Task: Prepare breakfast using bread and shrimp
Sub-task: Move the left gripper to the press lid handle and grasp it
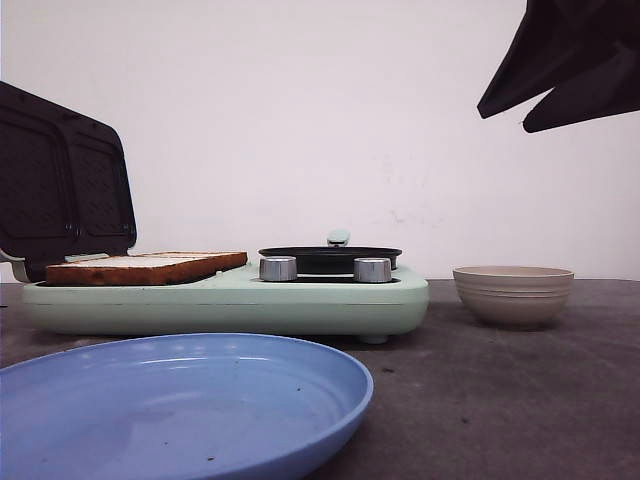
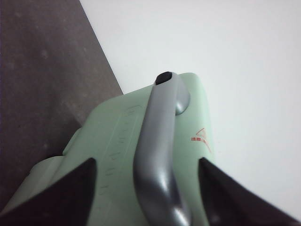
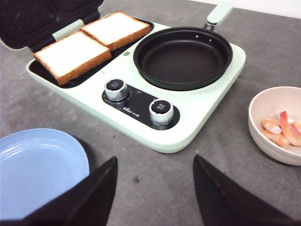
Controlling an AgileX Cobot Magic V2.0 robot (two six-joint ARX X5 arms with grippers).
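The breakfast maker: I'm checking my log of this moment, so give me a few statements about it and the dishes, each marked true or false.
1. Two bread slices lie side by side on the open sandwich plate. True.
2. The shrimp are in the pan. False: the pan is empty; the shrimp are in the bowl.
3. The blue plate holds a slice of bread. False: it holds no food.
4. The left gripper is open, its fingers either side of the grey lid handle. True.
5. The right gripper holds a shrimp. False: it is open and holds nothing.
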